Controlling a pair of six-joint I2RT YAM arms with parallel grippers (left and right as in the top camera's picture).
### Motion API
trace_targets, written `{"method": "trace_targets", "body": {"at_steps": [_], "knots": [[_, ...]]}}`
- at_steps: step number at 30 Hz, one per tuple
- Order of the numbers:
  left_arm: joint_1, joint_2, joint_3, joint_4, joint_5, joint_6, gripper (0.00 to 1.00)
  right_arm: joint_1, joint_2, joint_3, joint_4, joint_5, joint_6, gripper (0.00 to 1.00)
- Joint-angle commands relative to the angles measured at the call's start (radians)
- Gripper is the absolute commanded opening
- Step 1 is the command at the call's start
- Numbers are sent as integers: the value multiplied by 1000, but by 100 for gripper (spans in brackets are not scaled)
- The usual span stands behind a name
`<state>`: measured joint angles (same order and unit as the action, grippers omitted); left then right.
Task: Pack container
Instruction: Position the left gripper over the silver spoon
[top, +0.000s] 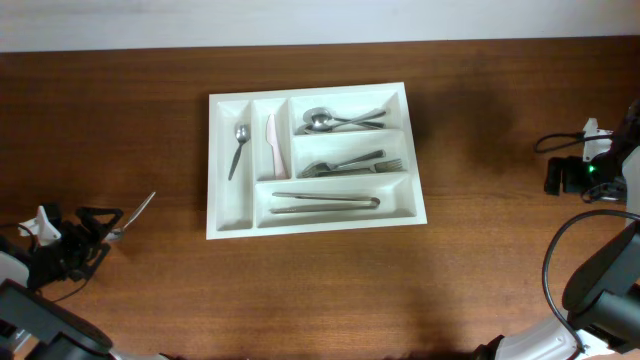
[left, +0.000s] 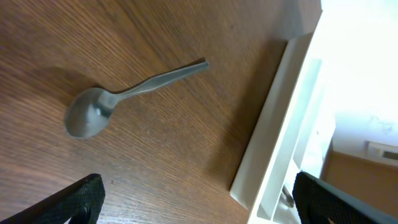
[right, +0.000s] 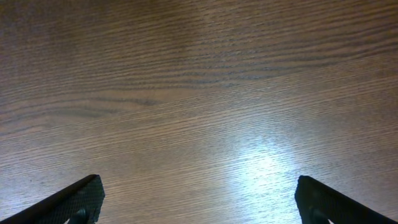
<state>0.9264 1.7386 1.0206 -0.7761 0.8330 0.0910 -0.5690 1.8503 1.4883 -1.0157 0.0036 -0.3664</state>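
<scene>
The white container (top: 216, 165) lies at the table's centre with five compartments. It holds a spoon (top: 238, 148) and a white knife (top: 271, 146) in the two narrow ones. The crosswise ones hold spoons (top: 335, 120), forks (top: 350, 164) and a long steel utensil (top: 325, 202). A loose steel spoon (top: 135, 215) lies on the table left of the container; it also shows in the left wrist view (left: 124, 93), with the container's edge (left: 277, 137) to its right. My left gripper (top: 103, 237) (left: 199, 208) is open and empty just short of that spoon. My right gripper (top: 556, 177) (right: 199, 202) is open and empty over bare wood at the far right.
Black cables (top: 560, 270) loop near the right arm at the table's right edge. A pale wall runs along the table's far edge (top: 320, 40).
</scene>
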Motion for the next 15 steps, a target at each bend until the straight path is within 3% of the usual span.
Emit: {"method": "trace_targets", "body": {"at_steps": [1,7,15], "knots": [[10,12,-6,-6,41,63,99,-1,-11,1,3,8,8,99],[49,12,-6,-75,-119,71,99,-1,-11,1,3,8,8,99],[180,11,-5,-84,-115,132,99,-1,-11,1,3,8,8,99]]}}
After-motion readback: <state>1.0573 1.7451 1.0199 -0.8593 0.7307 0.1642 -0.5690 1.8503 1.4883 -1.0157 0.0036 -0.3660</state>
